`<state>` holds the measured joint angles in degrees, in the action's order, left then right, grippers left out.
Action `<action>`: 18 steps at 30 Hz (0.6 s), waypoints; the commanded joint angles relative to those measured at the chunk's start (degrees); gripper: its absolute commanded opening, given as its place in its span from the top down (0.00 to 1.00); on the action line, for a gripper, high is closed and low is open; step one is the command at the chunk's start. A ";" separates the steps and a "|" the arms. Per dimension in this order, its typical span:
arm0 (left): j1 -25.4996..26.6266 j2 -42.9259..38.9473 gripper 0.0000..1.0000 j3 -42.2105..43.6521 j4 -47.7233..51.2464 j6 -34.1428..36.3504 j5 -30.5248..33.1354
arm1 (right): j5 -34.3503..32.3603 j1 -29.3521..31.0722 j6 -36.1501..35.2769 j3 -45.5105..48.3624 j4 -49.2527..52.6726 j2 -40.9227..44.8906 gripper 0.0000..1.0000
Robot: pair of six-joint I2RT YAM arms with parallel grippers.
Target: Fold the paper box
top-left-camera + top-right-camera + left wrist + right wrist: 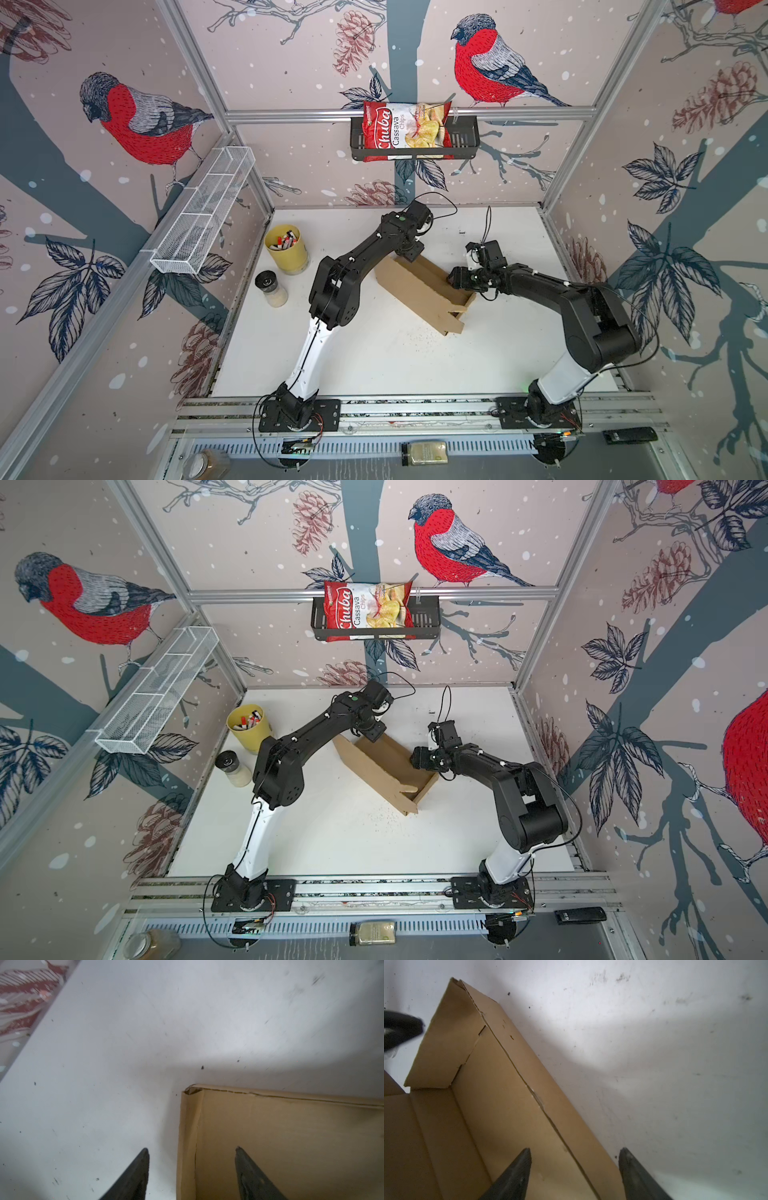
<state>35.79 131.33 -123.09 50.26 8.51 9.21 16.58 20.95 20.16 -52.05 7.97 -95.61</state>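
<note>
Box (409,286) walls straddled: left hand (191,1148), right hand (575,1148).

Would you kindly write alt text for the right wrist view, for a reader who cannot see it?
The right gripper, jaws open, straddles one long side wall of the half-folded brown paper box, one finger over the inside and one over the white table. At the wall's far end an end flap stands raised.

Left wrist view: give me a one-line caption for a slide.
Open left gripper straddles a side wall of the paper box near its corner, on the white table.
</note>
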 commanded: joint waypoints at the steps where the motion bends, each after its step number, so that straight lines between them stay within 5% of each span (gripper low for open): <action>1: 0.07 -3.11 0.33 -1.33 -1.57 -0.76 -2.86 | 0.47 -0.11 1.61 1.02 -0.29 0.06 0.33; 6: 0.30 -9.92 0.33 1.37 -5.26 -4.03 -0.78 | 3.39 0.11 4.85 3.34 1.86 1.55 0.34; 10: 0.59 -19.52 0.33 11.64 -12.65 -7.49 3.73 | 4.64 2.25 11.27 8.78 0.80 5.79 0.34; 18: 0.51 -34.25 0.33 26.51 -18.32 -13.03 12.61 | 6.50 15.67 21.31 12.06 -1.33 11.86 0.34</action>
<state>36.27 99.68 -98.87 35.81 -1.54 17.45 20.95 33.39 36.77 -39.40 7.79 -84.18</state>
